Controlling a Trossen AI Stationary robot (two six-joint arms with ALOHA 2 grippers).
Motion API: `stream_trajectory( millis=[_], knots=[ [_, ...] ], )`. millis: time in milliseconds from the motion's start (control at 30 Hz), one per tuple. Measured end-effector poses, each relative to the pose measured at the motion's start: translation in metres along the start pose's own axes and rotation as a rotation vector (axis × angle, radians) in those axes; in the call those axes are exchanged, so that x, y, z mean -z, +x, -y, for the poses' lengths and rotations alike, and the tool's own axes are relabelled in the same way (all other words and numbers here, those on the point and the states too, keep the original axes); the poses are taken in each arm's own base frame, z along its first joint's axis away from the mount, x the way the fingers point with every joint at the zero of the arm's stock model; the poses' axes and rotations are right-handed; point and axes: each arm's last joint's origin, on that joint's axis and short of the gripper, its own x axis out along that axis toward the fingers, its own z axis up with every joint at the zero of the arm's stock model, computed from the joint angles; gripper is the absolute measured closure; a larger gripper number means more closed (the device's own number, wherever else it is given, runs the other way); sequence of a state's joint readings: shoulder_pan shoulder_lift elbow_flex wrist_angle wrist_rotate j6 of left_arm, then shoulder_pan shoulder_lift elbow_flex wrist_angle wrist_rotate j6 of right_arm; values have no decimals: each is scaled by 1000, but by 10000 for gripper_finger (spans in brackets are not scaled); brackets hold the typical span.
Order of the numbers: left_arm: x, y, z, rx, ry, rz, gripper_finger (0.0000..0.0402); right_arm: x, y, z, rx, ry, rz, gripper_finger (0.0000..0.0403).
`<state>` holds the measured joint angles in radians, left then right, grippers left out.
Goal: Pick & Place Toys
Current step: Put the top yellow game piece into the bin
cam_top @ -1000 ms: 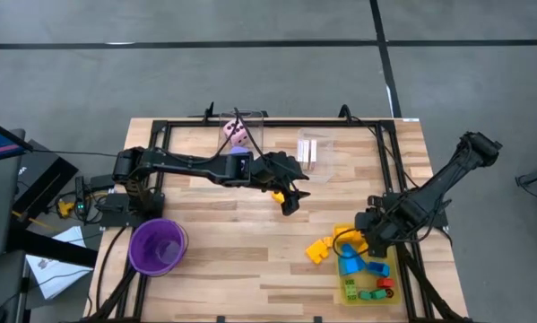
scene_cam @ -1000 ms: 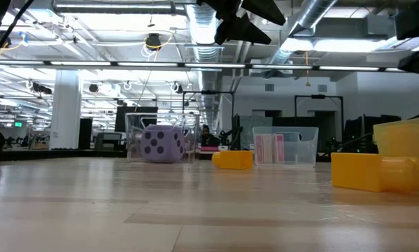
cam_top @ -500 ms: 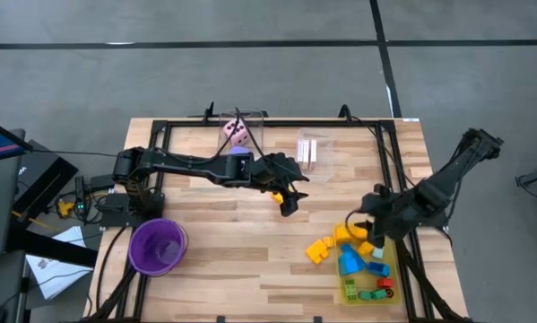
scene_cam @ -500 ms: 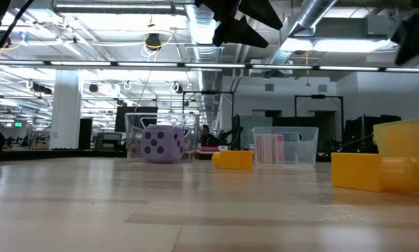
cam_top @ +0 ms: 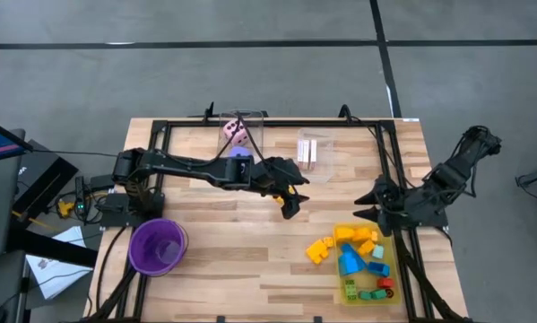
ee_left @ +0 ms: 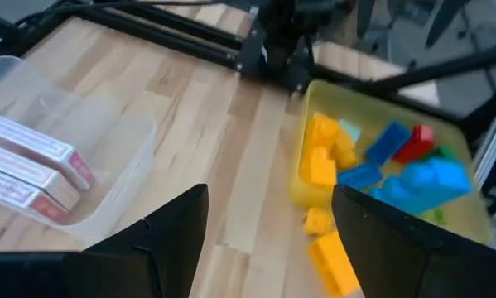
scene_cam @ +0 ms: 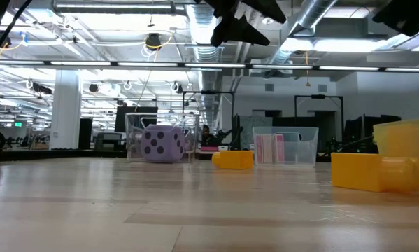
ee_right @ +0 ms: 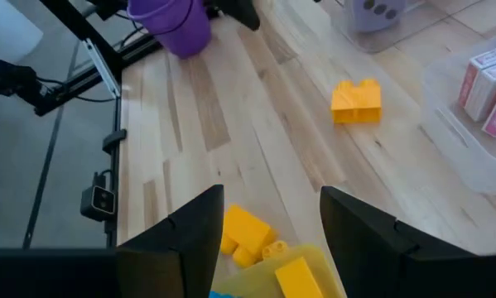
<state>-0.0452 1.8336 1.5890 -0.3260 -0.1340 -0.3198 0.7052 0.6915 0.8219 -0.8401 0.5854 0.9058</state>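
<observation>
Right pincer [cam_top: 368, 203] spread, empty, hovering just beside yellow tray [cam_top: 391, 278] near tabletop [cam_top: 223, 242] right edge. Left pincer [cam_top: 289, 198] spread, empty, above lone yellow block [ee_right: 356, 100] mid-tabletop. We judge blocks light, rigid, smooth plastic; best pinched across flat sides. More toys [cam_top: 353, 253] in and beside tray. Versus a second ago: right pincer has lifted off tray and swung back; left arm unmoved.
</observation>
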Motion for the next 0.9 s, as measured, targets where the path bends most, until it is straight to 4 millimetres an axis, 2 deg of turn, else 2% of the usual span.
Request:
stream_trajectory(
  millis=[167,267,400,600,733,900],
  knots=[
    [-10,-2,7,29,-37,121,145,-1,-1,0,-14,-12,11,209],
    [-18,-8,11,-43,-51,203,134,-1,-1,0,-14,-11,11,209],
    [-21,-16,8,-171,-77,149,102,-2,-1,-1,-17,-9,13,209],
    [-5,-19,-6,-470,-219,90,37,-2,-1,0,-15,-8,13,209],
    [6,-10,-10,-497,-303,37,6,-2,-1,0,-15,-9,13,209],
    [22,16,-11,-489,-443,-6,11,-2,-1,0,-15,-9,13,209]
  ],
)
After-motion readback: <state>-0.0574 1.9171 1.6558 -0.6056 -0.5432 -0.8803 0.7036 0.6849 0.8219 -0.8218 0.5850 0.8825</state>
